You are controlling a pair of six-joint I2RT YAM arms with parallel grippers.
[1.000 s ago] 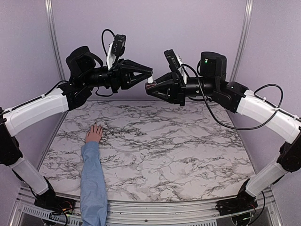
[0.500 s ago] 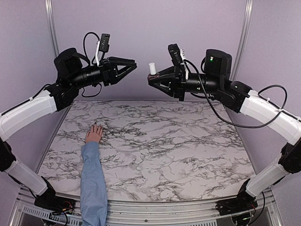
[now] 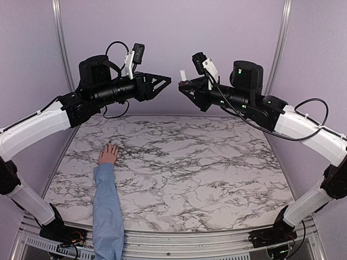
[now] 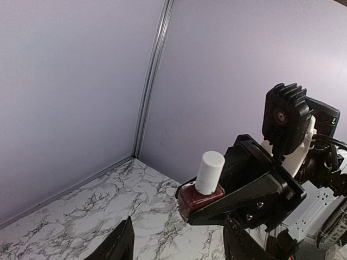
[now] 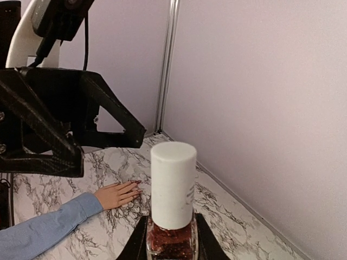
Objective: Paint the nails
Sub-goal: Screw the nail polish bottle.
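A light-skinned hand [image 3: 109, 154] in a light blue sleeve [image 3: 107, 206] lies flat on the marble table, left of centre. Its nails are too small to see from above. In the right wrist view the hand [image 5: 116, 194] shows dark-looking nails [image 5: 133, 187] at the fingertips. My right gripper [image 3: 184, 85] is raised high at the back and is shut on a dark red polish bottle [image 5: 172, 238] with a white cap [image 3: 183, 74]. My left gripper [image 3: 167, 81] is open and empty. It is level with the bottle [image 4: 201, 195], just left of it and apart from it.
The marble tabletop [image 3: 206, 162] lies far below both grippers. Lilac walls close in the back and sides, with metal posts [image 3: 279, 38] in the back corners. The sleeved forearm runs from the near edge toward the hand.
The grippers met a second ago, then my left gripper drew back to the left. It has now come back near the bottle. My right gripper has kept the bottle at about the same height.
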